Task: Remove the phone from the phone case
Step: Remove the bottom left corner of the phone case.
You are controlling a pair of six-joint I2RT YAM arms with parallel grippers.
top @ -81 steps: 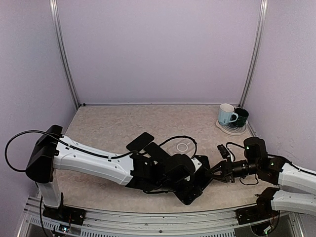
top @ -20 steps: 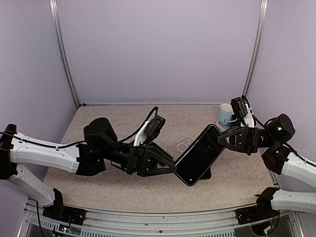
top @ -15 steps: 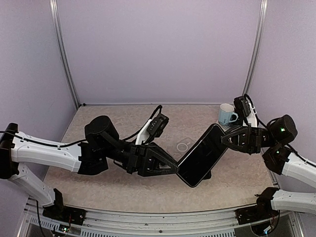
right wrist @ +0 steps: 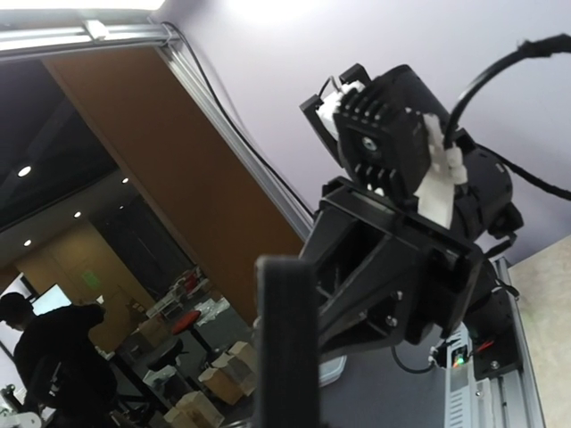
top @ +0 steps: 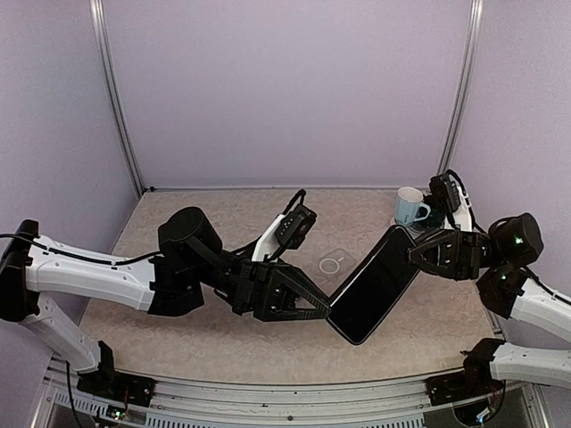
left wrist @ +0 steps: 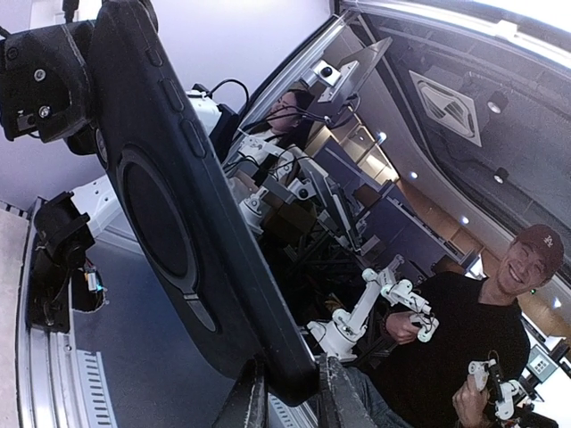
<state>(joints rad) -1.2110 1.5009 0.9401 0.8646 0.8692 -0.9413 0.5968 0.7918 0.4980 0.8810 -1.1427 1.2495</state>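
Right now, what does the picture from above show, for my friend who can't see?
A black phone hangs tilted above a beige table, the left gripper pinching its near end and the right gripper its far end.

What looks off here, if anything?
Nothing stands out. The phone hangs tilted above the table, pinched at its near end by the left gripper and at its far end by the right gripper. The mugs at the back right stand upright, nothing spilled.
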